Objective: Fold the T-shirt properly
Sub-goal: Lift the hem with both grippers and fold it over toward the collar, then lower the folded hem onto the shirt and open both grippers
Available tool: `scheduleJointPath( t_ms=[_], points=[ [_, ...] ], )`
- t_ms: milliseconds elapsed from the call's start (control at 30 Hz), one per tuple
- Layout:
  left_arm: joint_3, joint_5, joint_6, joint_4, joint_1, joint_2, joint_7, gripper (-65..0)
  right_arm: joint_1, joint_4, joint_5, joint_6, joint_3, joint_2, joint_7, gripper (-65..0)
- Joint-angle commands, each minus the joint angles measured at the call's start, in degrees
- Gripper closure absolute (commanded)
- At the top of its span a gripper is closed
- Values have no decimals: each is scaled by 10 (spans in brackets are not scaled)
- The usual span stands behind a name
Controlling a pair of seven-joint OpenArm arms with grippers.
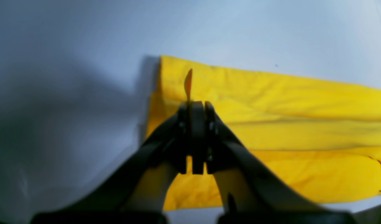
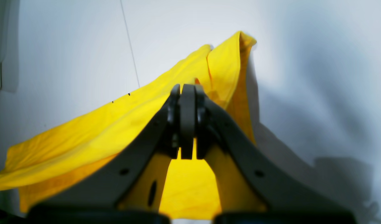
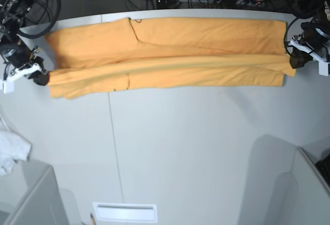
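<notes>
We saw the T-shirt point(image 3: 170, 54) stretched out as one long orange-yellow band across the far part of the white desk point(image 3: 196, 147), running side to side in the base view. It was folded lengthwise, with long creases and overlapping layers along the band. A seam line crossed it left of the middle, and its lower left corner hung a bit lower than the rest. Tiny dark marks sat near the lower edge, too small to read.

The left claw point(image 1: 196, 104) was at the band's end on the right of the base view. In its wrist view the jaws were pressed together with a thin sliver of yellow cloth sticking up between the tips, so we took it as pinching the shirt's edge. The fabric there lay flat in stacked layers with a neat square corner.

The right claw point(image 2: 187, 88) was at the opposite end, jaws likewise pressed together on the shirt. In its wrist view the cloth rose in a peaked ridge toward the tips, lifted off the desk and casting a shadow, with layers falling away on both sides.

A small white cloth point(image 3: 11, 151) lay at the left edge of the base view, well apart from the shirt.
</notes>
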Motion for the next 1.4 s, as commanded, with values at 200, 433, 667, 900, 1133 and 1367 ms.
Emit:
scheduleJointPath(
  t_ms=[200,433,667,900,1133,1367],
  points=[
    [-12,2,-3,6,36,8,-10,0,-34,10,40,3,23,12,11,0],
    [23,42,-3,3,36,15,-8,0,-43,-9,7,3,22,-8,8,0],
    [47,115,-3,3,32,43,-8,0,-56,-18,7,3,22,-7,7,0],
    [47,112,-3,5,37,43,-7,-165,-86,-17,7,2,27,-8,11,-215],
    [-16,38,-4,7,49,42,-7,-472,-104,25,7,2,27,-8,12,-215],
    [-14,-13,0,-7,2,42,-7,-234,-62,20,7,2,-33,-4,12,0]
  ],
)
